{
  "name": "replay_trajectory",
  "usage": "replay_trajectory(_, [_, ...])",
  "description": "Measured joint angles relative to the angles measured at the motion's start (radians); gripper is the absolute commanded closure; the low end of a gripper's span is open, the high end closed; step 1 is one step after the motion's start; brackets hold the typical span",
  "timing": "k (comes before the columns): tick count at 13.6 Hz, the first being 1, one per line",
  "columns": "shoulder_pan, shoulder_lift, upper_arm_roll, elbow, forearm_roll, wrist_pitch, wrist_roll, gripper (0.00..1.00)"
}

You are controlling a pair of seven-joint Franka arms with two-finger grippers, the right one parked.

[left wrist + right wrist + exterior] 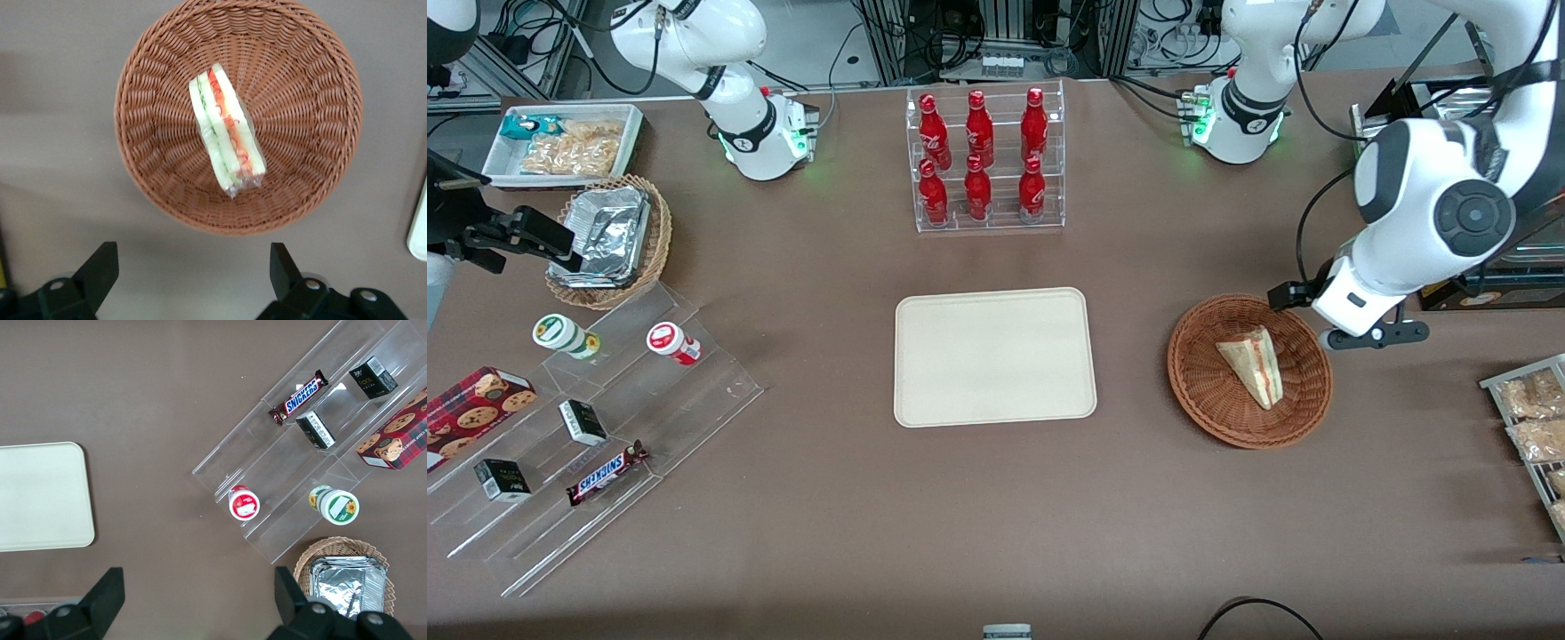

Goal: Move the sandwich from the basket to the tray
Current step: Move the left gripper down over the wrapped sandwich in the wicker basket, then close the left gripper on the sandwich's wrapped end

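Observation:
The sandwich (1254, 364), a pale bread wedge with red, orange and green layers, lies in the round reddish-brown wicker basket (1200, 391). The left wrist view shows the sandwich (225, 130) near the middle of the basket (307, 120). The cream-beige tray (994, 356) lies flat mid-table, beside the basket, with nothing on it; its edge shows in the left wrist view (419, 230). My left gripper (1352, 311) hangs above the basket's rim on the working arm's side. In the left wrist view the gripper (193, 273) is open and empty, over bare table just off the rim.
A clear rack of red bottles (983, 160) stands farther from the front camera than the tray. A rack of snack packets (1534, 427) sits at the working arm's end. A tan basket with foil (609, 236) and clear steps with snacks (596, 444) lie toward the parked arm's end.

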Motion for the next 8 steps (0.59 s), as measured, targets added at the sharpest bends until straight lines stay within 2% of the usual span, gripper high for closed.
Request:
replay_trajectory(3, [0.000,0.005,0.000,-0.102,0.000,0.167,-0.141,0.00])
replay_trajectory(8, [-0.041,0.066,-0.003,-0.126,0.000,0.281,-0.602,0.00])
